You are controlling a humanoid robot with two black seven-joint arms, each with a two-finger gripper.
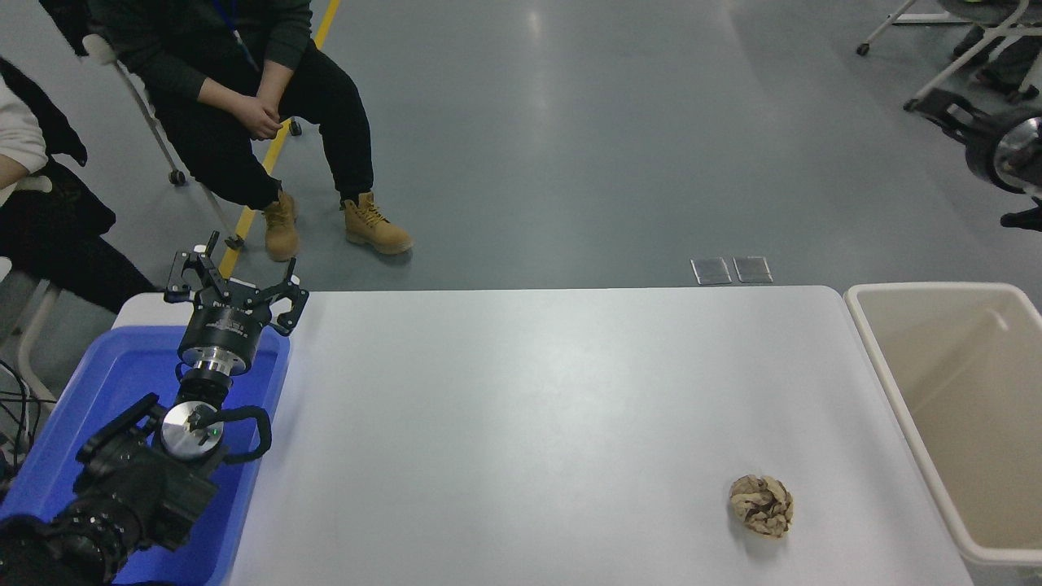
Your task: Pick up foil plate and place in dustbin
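Your left gripper [236, 281] is parked at the lower left, above the far end of the blue tub [89, 407], and its fingers are spread open with nothing between them. Your right arm [1005, 150] comes in only at the upper right edge of the picture, high over the floor and well apart from the table; you see a black body with a shiny round part, but the fingers are outside the view, so you cannot tell if they are open or closed.

The foil plate does not show anywhere in the head view, neither on the table nor in the part of the bin that you can see. The dustbin [875, 350] stands just beside the right end of the white table [529, 407]; its beige inner walls are visible, and its near right corner is cut by the picture edge.

A crumpled tan paper ball [761, 505] lies on the table near the front right, close to the dustbin but not touching it.

A person [244, 89] sits on a chair beyond the far left corner, hands together on the lap. Another person's sleeve [20, 138] shows at the left edge.
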